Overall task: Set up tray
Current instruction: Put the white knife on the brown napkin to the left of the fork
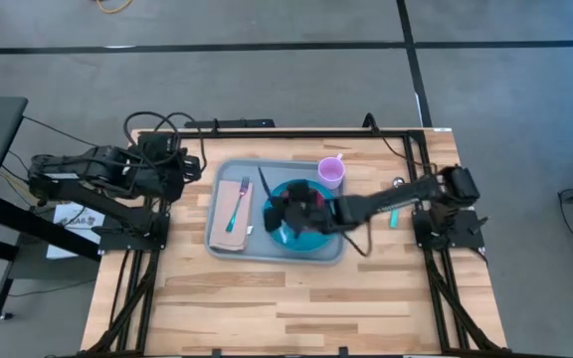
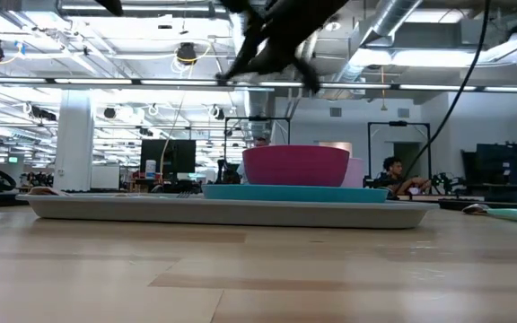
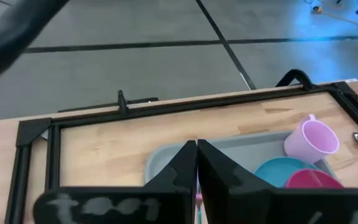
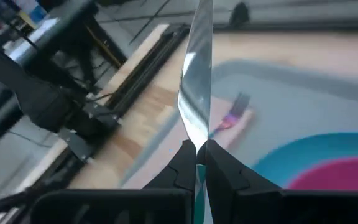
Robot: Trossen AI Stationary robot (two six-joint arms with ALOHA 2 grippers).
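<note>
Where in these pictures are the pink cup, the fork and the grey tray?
Pink cup [image 1: 331,172]: high view, on its round open top.
Fork [image 1: 238,202]: high view, midway along its teal handle, over the napkin.
Tray [image 2: 240,212]: low view, on its near rim.

This is a big open lab or office hall. The ceiling has bare pipes [image 2: 402,36] and lamps, with monitors [image 2: 170,154] on desks behind and a seated person [image 2: 393,175].
</note>
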